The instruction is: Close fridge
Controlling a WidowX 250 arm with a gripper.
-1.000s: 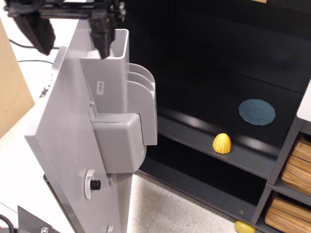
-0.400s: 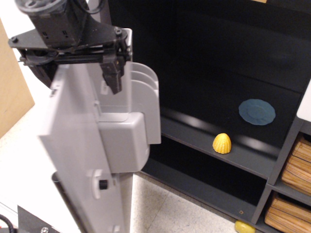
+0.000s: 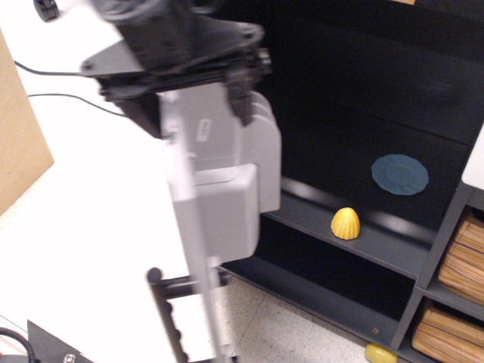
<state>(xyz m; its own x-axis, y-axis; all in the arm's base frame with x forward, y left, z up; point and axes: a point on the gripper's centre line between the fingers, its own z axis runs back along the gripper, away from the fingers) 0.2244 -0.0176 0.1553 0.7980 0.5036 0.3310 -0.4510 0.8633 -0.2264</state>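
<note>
The fridge (image 3: pixel 355 91) stands open, its black shelved interior filling the right of the view. Its grey door (image 3: pixel 198 257) is seen nearly edge-on, swung partway towards the opening. The grey inner bins (image 3: pixel 246 189) face the shelves, and the black bar handle (image 3: pixel 171 321) shows at its lower left. My gripper (image 3: pixel 193 106) is blurred at the door's top edge. It is open, with one finger (image 3: pixel 243 98) on the bin side and the other on the outer side of the door.
A yellow toy corn (image 3: pixel 345 224) and a blue plate (image 3: pixel 399 174) sit on a fridge shelf. Wood-grained boxes (image 3: pixel 463 261) fill a grey shelf unit at the right. A yellow item (image 3: pixel 380 353) lies on the floor. A wooden panel (image 3: pixel 19 151) stands at the left.
My gripper has moved right and pushed the door with it. The door has swung from wide open to nearly edge-on, closer to the fridge opening.
</note>
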